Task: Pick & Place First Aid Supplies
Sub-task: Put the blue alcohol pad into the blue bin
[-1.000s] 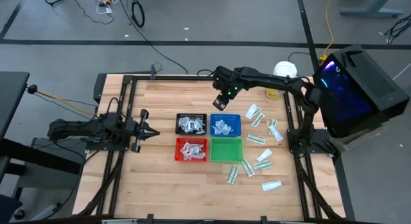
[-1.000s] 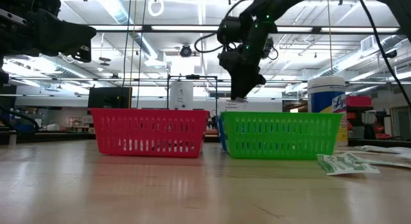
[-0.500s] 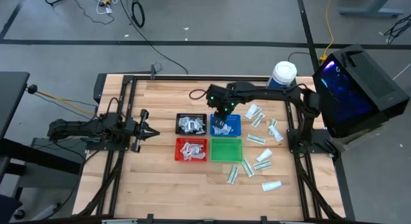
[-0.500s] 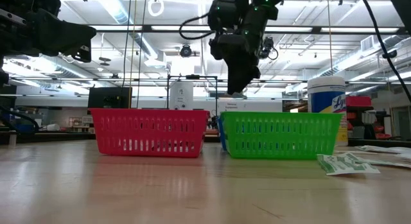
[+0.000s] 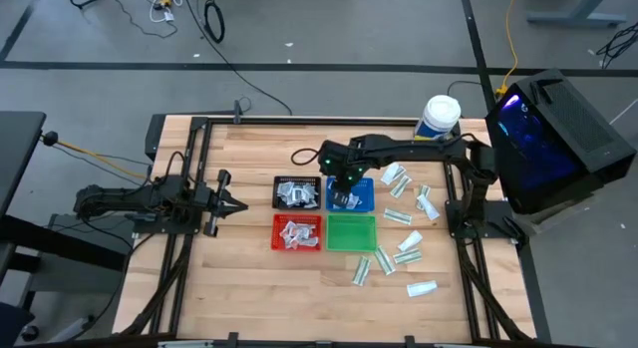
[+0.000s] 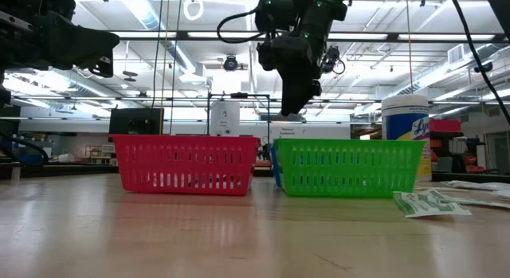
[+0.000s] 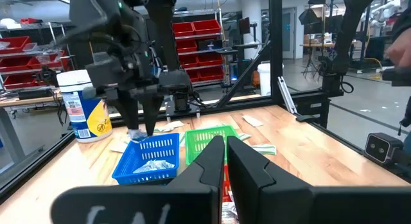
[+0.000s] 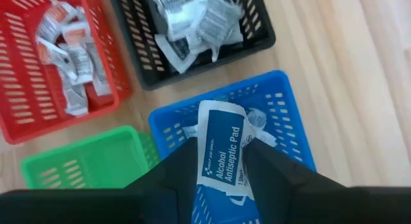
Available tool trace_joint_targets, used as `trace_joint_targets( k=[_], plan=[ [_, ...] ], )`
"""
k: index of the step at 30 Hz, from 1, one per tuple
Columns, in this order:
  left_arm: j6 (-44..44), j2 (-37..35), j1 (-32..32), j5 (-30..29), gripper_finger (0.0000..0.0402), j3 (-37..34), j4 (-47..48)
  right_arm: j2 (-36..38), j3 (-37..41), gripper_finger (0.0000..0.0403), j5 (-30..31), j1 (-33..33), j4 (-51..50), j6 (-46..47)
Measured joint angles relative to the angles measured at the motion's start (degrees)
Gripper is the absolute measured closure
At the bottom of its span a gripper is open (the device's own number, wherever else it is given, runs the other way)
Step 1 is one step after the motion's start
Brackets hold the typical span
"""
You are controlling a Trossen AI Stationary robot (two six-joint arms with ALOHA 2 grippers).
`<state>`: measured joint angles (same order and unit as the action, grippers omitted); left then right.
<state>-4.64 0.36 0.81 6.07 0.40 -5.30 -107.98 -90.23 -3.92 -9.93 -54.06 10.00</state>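
Hidden, cut off or illegible:

- Alcohol pad packet [image 8: 221, 153]: lower end is covered by the right gripper [image 8: 218, 161] in the right wrist view; small print under the title cannot be read.
- Blue tray [image 6: 274, 162]: nearly all is hidden behind the green tray [image 6: 347, 166] in the low view.
- Black tray [image 8: 192, 38]: far side is cut off by the edge in the right wrist view; wholly hidden behind the red tray [image 6: 185, 163] in the low view.
- Loose packets [image 5: 402, 256] on the counter [image 5: 249, 278]: print is too small to tell from above.
- White jar [image 6: 406, 131]: lower part is masked by the green tray in the low view.
- Person's hand [image 7: 399, 52]: blurred and cut off at the edge in the left wrist view.
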Motion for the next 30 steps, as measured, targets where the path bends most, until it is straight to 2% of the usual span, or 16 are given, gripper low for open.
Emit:
trace_joint_targets(
  k=[12, 21, 25, 30],
  plan=[
    [0.0, 0.0, 0.0, 0.0, 0.0376, 0.0, 0.0, -0.1, 9.4, 0.0273, 0.2, -0.9, -0.5, -1.8],
    [0.0, 0.0, 0.0, 0.0, 0.0376, 0.0, 0.0, -0.1, 11.6, 0.0270, 1.9, -0.8, -0.2, -1.2],
    [0.0, 0.0, 0.0, 0.0, 0.0376, 0.0, 0.0, 0.5, 11.6, 0.0246, 1.9, -0.7, -0.3, -1.3],
    [0.0, 0.0, 0.0, 0.0, 0.0376, 0.0, 0.0, 3.8, 11.7, 0.0197, 1.9, -0.7, -0.9, -1.7]
  ],
)
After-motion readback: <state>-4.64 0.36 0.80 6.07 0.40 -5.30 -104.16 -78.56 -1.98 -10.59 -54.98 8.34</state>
